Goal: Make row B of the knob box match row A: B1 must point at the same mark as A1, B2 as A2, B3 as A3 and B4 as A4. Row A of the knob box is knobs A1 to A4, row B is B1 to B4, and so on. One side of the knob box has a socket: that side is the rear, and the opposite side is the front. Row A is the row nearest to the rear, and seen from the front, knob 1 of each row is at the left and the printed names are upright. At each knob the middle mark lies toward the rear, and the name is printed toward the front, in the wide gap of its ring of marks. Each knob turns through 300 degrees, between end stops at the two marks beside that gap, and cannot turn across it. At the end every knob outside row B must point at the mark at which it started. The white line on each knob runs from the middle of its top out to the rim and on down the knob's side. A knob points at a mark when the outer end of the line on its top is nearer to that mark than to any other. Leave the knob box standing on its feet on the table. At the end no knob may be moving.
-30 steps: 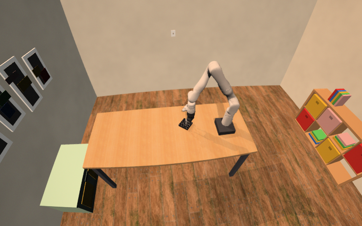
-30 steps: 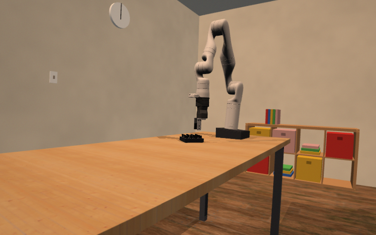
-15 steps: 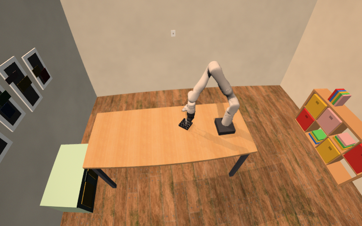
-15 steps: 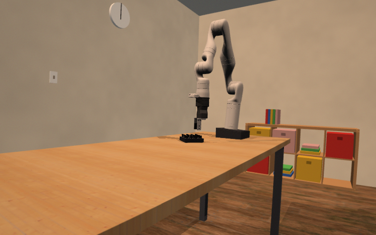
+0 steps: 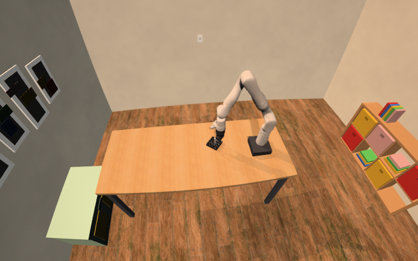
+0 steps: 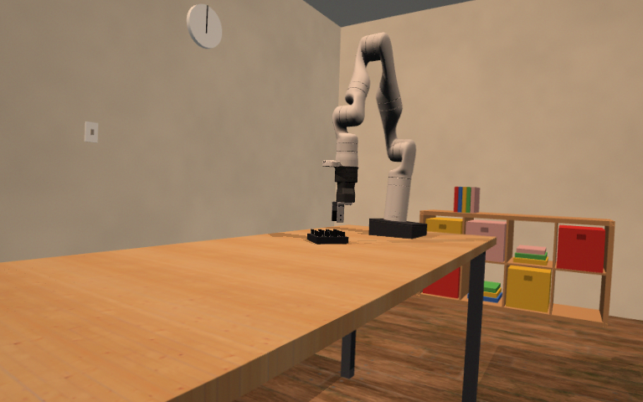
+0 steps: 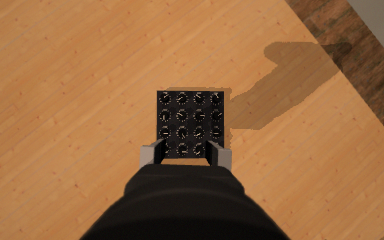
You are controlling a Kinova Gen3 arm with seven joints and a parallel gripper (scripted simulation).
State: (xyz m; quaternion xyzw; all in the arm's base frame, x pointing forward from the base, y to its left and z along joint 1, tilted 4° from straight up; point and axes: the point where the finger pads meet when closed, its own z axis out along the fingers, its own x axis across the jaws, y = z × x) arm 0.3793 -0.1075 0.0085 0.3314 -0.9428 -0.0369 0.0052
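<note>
On the table [image 5: 160, 166], top view: box [image 5: 214, 143] sits near the arm base [image 5: 259, 149], within easy reach. Arm is folded over so the wrist drops straight down on the box. Gripper [image 5: 217, 138] overlaps the box's near-base edge from this angle; height can't be judged here.

Exterior view: gripper [image 6: 338, 217] hangs vertical above the box [image 6: 326, 236], clear air gap between fingertips and knob tops, nothing touching. Box stands flat on the table [image 6: 189, 293]. Vertical approach makes sense, since the knobs turn about a vertical axis and the wrist roll can drive them.

Wrist view: box [image 7: 192, 123] centred ahead, four-by-four grid of knobs with white lines readable only as rough directions; labels too small, so I can't tell which row is A or B, nor which side has the socket. Fingers frame the nearest row, spread fully wide, nothing between them. Looks like a survey or pre-grasp hover: high enough to see all knobs, jaws wide to slip over one.

My read: no knob engaged yet; next is to drop onto a row B knob.
</note>
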